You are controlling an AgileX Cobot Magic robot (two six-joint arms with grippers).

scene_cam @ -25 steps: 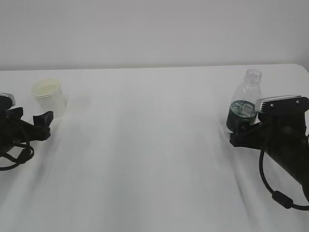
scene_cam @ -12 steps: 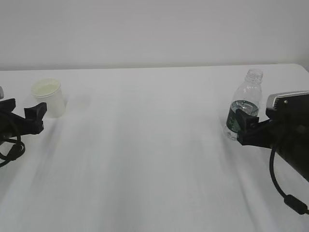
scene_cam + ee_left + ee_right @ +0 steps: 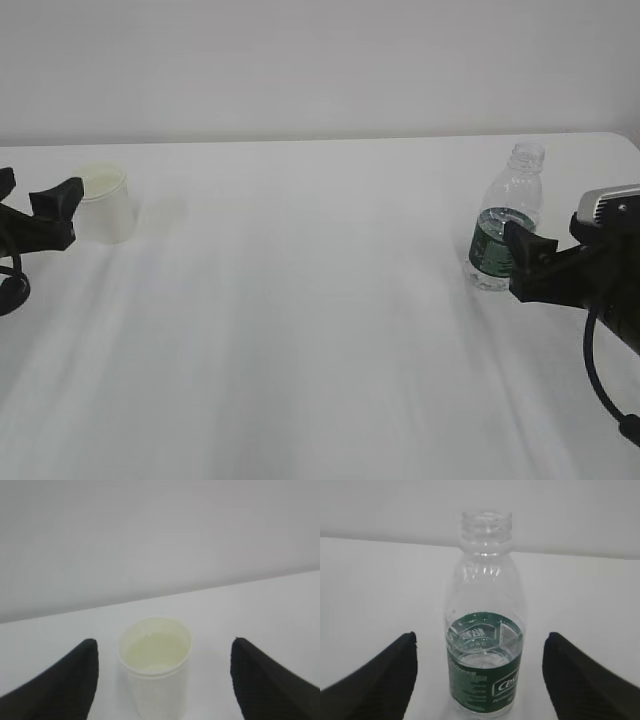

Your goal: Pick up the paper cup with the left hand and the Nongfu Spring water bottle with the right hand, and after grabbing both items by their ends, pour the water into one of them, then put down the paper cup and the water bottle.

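From the exterior view, we see the paper cup (image 3: 103, 203) far left of the Nongfu Spring water bottle (image 3: 505, 222), both upright on the table (image 3: 320, 330).

In the left wrist view, our left hand (image 3: 162, 677) gapes empty, cup (image 3: 156, 665) centred beyond its fingertips; it looks light and crushable, so we would grip the lower wall gently.

In the right wrist view, our right hand (image 3: 479, 675) is spread wide short of the capless bottle (image 3: 485, 615); its label band looks like the firmest hold.

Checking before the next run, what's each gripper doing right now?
Left gripper: open, cup beyond its fingertips, untouched.
Right gripper: open, bottle beyond its fingertips, untouched.
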